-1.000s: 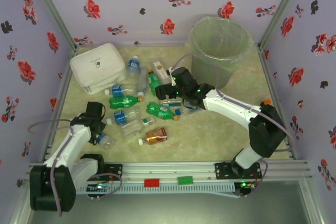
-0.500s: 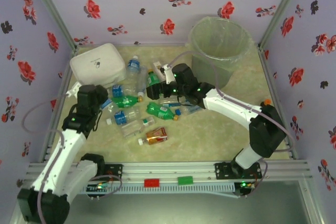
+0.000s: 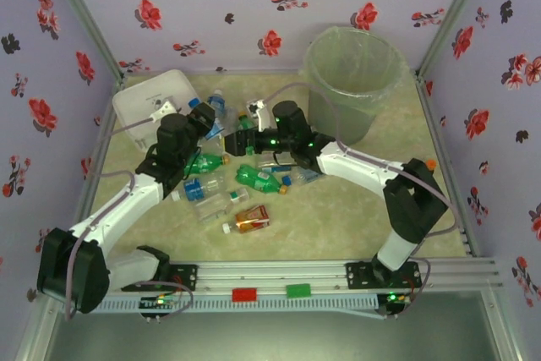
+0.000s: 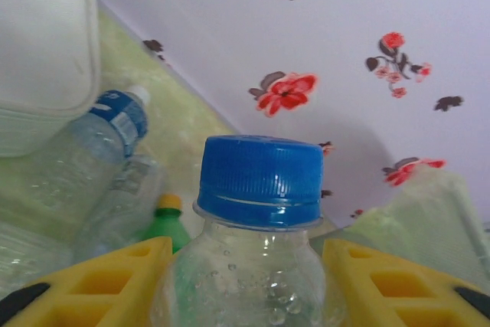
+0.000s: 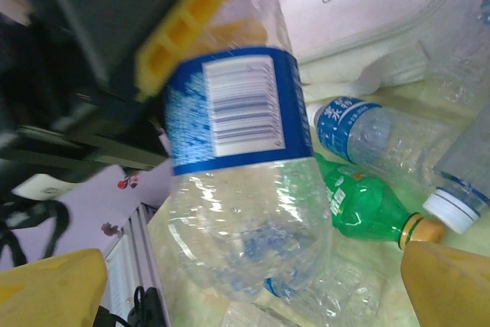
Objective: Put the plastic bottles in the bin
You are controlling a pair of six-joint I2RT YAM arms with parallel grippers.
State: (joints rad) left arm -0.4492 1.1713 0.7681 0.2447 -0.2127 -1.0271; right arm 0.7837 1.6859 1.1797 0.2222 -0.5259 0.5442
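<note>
as the left gripper clamps its yellow fingers on a clear plastic bottle with a blue cap and blue label, the cap end pokes out past them toward the flowered back wall. the bottle hangs above the scattered pile of small bottles, beside the white rounded box, well apart from the tall translucent bin. the left arm stretches diagonally up from its base. the right gripper faces the bottle's body, jaws spread wide, empty.
</note>
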